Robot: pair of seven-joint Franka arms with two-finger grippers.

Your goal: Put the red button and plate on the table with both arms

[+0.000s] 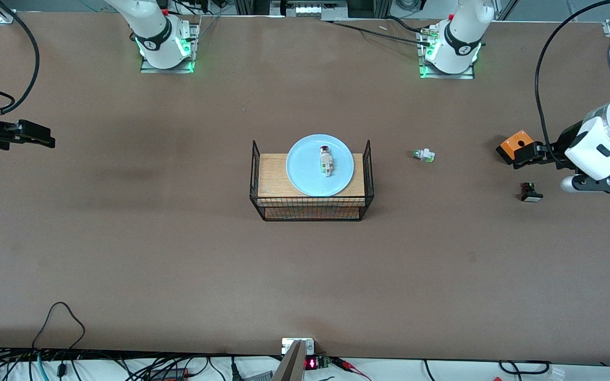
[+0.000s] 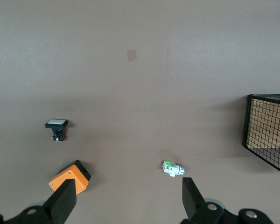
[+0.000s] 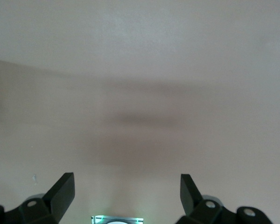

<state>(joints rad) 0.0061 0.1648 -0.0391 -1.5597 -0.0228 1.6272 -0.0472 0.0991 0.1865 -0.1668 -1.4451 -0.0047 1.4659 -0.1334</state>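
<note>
Brown table [image 1: 178, 254]. My right gripper [image 1: 45, 138] over bare table at right arm's end, fingers wide, holding nothing. Centre: wire rack [image 1: 311, 206], plate [image 1: 305, 169] on its wood top; red button [image 1: 326, 160] lies on plate, long axis toward bases, red cap farthest from front camera. Green-capped button [image 2: 172, 168], then orange box [image 2: 71, 176] and black-and-white button [image 2: 57, 125], toward left arm's end. My left gripper [image 2: 127, 198] over orange box, spread, empty. No legible writing. Front view alone shows plate.

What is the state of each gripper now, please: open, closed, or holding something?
Left gripper: jaws open, holding nothing, over the table at the left arm's end.
Right gripper: jaws open, holding nothing, over bare table at the right arm's end.
</note>
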